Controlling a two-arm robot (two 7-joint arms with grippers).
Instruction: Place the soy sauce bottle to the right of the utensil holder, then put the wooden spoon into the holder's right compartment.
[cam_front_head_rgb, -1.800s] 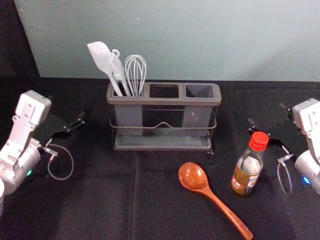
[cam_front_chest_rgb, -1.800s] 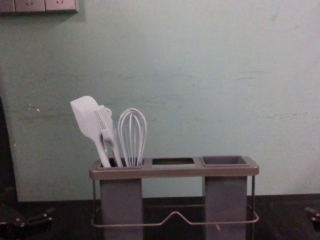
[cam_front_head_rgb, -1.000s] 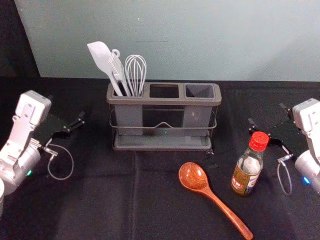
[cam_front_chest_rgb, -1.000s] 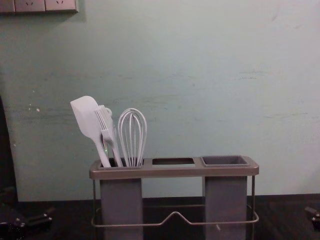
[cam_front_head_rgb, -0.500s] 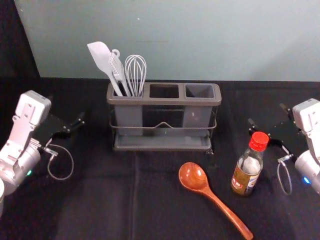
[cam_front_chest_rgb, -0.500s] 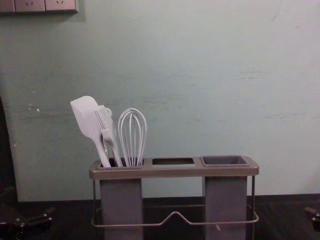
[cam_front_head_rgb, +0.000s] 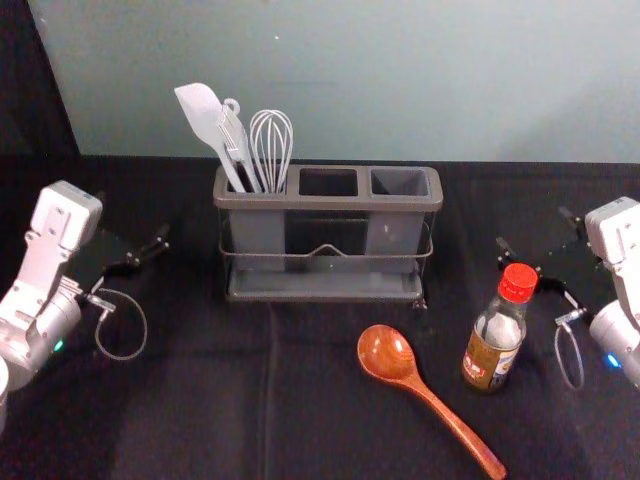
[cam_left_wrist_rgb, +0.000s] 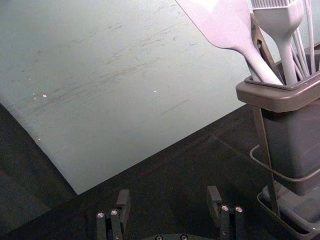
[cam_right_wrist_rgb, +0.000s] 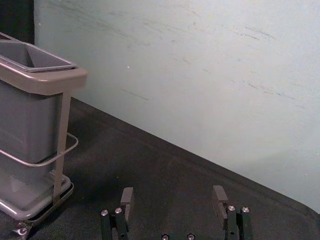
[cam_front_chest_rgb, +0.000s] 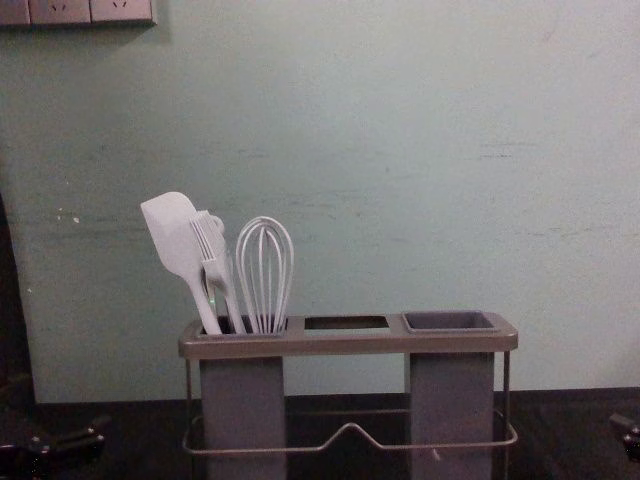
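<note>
Nothing is shifting versus the earlier frame: both grippers, bottle and spoon are keeping their spots.

Right gripper (cam_front_head_rgb: 533, 230) is hovering at the right side of the head view, its jaws standing wide apart in its wrist view, clamping nothing. Left gripper (cam_front_head_rgb: 132, 217) is waiting out on the left, jaws also spread, also holding nothing. Chest view is catching them at the lower left corner and lower right edge.

Soy sauce bottle (cam_front_head_rgb: 495, 335), red cap on, is standing upright on the black cloth (cam_front_head_rgb: 190, 400), just on the robot's side of the right gripper, right of the spoon and nearer the robot than the holder. Wooden spoon (cam_front_head_rgb: 385, 353) is lying on the cloth, bowl toward the holder, handle running toward the robot and rightward.

Utensil holder (cam_front_head_rgb: 325, 202) is standing farther back, between the grippers. Its left compartment is carrying a spatula (cam_front_head_rgb: 203, 115), a brush (cam_front_head_rgb: 236, 140) and a whisk (cam_front_head_rgb: 271, 145), heads up. Right compartment (cam_front_head_rgb: 399, 182) is facing up, open. Pale wall (cam_front_head_rgb: 400, 80) is rising behind.
</note>
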